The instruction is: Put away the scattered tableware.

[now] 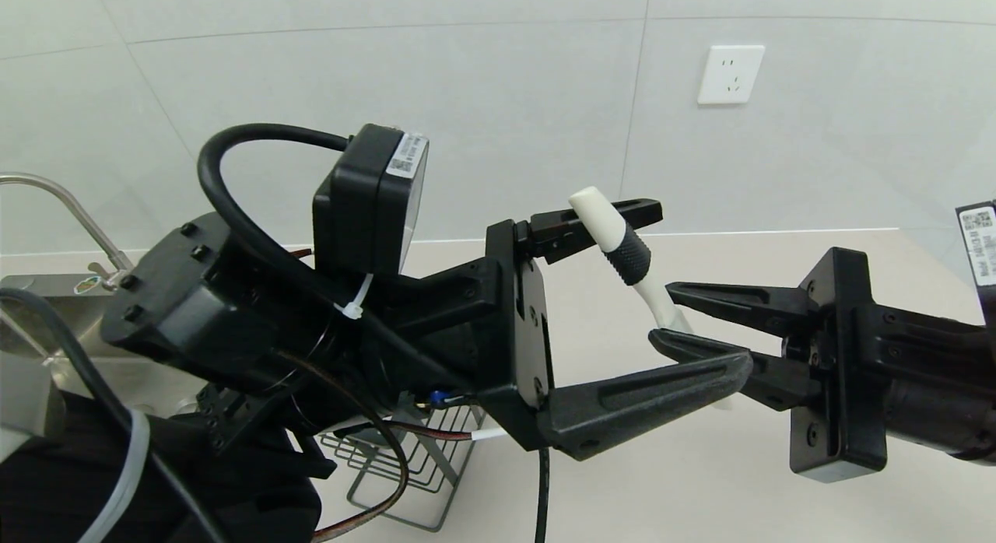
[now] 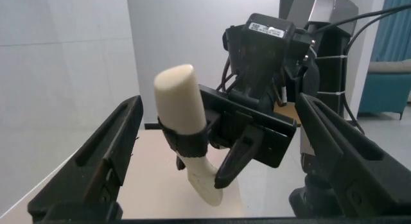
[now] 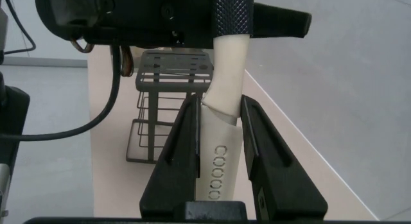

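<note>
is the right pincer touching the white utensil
Touching. The right wrist view shows both fingers of the right pincer pressed against the sides of the white utensil, with no gap.

A kitchen: tap [image 1: 78, 207] over a steel sink [image 1: 35, 285], pale countertop [image 1: 700, 481], tiled wall [image 1: 506, 76] with a socket [image 1: 730, 74].

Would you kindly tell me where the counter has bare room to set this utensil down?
Bare counter lies right of the wire rack, below the right tool, and along the wall behind. It is crowded where the left tool and right tool meet around the white utensil, and by the sink.
</note>
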`<state>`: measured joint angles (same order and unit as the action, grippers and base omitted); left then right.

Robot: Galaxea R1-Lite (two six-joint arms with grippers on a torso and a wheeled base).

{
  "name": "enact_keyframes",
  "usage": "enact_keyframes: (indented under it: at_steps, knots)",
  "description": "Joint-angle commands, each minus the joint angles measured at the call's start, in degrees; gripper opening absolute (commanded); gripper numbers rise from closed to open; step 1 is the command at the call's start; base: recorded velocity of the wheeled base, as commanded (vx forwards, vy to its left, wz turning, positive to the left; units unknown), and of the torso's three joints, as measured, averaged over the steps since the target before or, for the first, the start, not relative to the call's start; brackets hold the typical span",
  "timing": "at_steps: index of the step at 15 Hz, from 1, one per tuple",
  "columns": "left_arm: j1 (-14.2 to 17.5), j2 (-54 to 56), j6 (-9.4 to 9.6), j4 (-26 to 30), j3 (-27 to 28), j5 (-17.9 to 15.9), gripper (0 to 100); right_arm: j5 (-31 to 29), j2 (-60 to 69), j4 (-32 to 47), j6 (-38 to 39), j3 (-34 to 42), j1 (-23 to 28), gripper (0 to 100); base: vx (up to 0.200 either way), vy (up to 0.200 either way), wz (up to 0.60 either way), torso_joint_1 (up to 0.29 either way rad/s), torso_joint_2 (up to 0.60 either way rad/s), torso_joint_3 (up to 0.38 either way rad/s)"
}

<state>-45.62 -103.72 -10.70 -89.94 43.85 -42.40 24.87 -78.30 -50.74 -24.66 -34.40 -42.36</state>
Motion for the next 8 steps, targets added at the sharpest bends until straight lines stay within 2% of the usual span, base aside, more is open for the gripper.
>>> enact_keyframes:
  at_steps: [1, 8]
  knots:
    - [0.0, 0.1, -0.02, -0.1, 0.0, 0.0, 100, 0.0, -0.6, -0.1, -0.1, -0.8, -0.1, 0, 0.0, 0.0, 0.0, 0.0, 0.0, 0.0]
    - [0.0, 0.1, 0.07, -0.1, 0.1, 0.4, 100, 0.0, -1.0, -0.1, -0.1, -1.0, -0.1, 0, 0.0, 0.0, 0.0, 0.0, 0.0, 0.0]
